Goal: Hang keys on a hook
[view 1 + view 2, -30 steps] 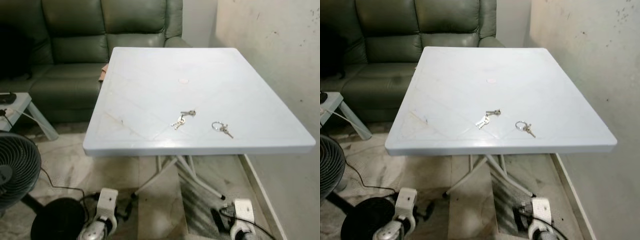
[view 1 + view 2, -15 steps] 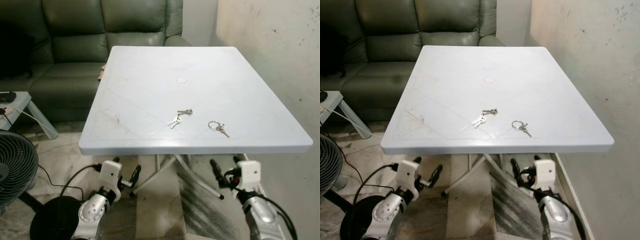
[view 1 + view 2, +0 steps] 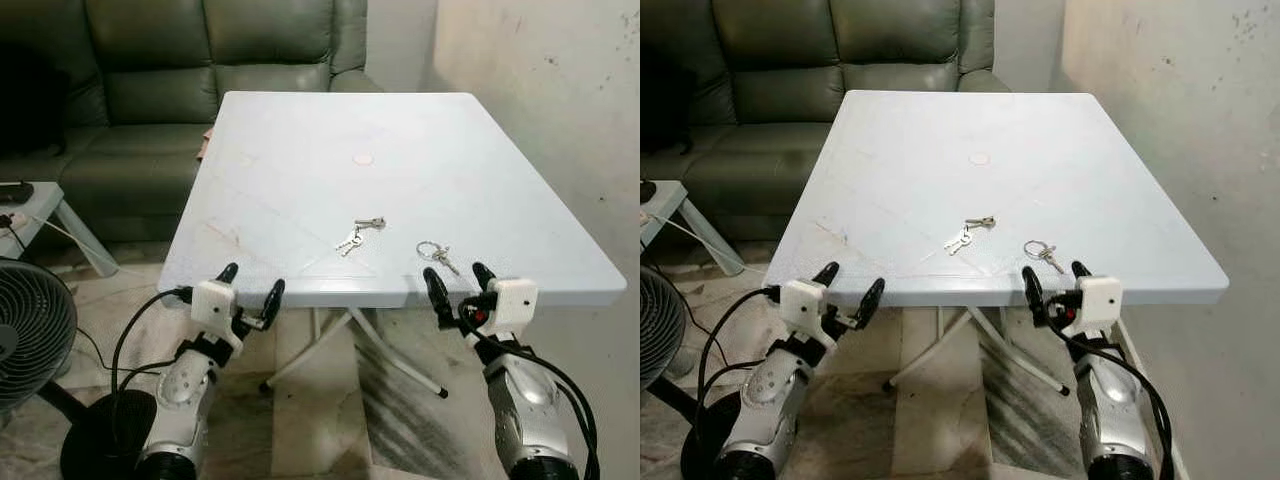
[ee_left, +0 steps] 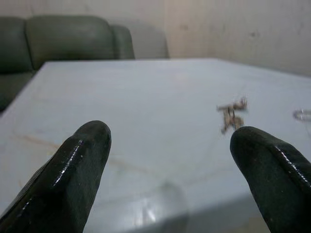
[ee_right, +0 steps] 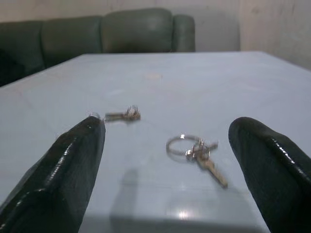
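Two sets of keys lie on the white table near its front edge. One is a small bunch; the other is a ring with keys to its right. My left gripper is open at the table's front left edge, empty. My right gripper is open at the front edge just before the ring keys, empty. In the right wrist view the ring keys lie between the two black fingers, with the small bunch farther off. The left wrist view has the small bunch near one finger.
A dark green sofa stands behind the table. A fan and a small side table are on the left. A bare wall runs close along the right. Folding legs stand under the table.
Both arms have risen from down by the floor to the table's front edge, grippers pointing over the tabletop. The keys have not moved.
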Controlling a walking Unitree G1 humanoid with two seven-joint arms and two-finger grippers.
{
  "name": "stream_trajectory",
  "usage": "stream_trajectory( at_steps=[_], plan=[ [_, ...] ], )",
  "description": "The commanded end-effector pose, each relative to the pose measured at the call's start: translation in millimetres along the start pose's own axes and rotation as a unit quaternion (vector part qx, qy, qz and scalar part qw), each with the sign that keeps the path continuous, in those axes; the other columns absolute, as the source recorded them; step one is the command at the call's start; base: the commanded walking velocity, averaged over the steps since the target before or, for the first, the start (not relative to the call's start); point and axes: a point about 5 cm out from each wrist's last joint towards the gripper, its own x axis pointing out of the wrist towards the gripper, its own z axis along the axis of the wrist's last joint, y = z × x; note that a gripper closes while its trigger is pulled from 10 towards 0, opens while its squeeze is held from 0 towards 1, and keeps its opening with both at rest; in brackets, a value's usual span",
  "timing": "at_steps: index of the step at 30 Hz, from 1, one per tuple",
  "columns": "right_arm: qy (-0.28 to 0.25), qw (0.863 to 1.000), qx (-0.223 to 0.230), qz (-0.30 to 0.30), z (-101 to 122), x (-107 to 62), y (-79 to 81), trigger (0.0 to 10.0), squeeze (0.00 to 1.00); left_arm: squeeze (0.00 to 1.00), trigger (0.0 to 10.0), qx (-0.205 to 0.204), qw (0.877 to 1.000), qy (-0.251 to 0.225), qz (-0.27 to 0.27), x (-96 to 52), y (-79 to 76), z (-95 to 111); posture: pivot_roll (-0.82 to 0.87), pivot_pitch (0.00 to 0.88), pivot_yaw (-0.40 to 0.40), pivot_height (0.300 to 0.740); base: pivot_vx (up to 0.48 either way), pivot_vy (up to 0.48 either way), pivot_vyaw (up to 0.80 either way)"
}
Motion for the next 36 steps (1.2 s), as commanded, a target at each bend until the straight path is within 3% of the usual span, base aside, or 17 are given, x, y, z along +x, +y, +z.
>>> stream_trajectory(
  at_steps=[1,12,17,29,36],
  plan=[
    [-0.010,1.000,0.003,-0.006,7.0,5.7,3.7,10.0,0.00,0.00,10.0,-0.007,1.000,-0.003,0.013,1.6,5.0,4.8,0.00,0.000,0.007,0.740,0.000,0.000,0.00],
    [-0.001,0.999,0.006,-0.044,15.5,13.9,2.8,10.0,0.00,0.00,10.0,-0.060,0.995,0.002,0.076,1.4,23.6,15.3,0.01,0.000,-0.001,0.740,0.000,0.000,0.00],
    [0.004,0.999,0.005,-0.047,16.2,13.8,2.0,10.0,0.00,0.00,10.0,-0.072,0.993,0.001,0.090,5.2,30.9,21.1,0.01,0.000,-0.005,0.740,0.000,0.474,0.00],
    [0.010,0.999,0.008,-0.046,15.3,11.7,3.7,10.0,0.00,0.00,10.0,-0.083,0.991,-0.002,0.109,12.5,39.2,28.7,0.00,0.000,-0.004,0.740,0.000,0.480,0.00],
    [0.012,0.999,0.008,-0.049,15.2,10.7,3.3,10.0,0.00,0.00,10.0,-0.077,0.987,0.029,0.138,14.3,40.0,23.3,0.00,0.000,-0.004,0.740,0.000,0.000,0.00]
  ],
)
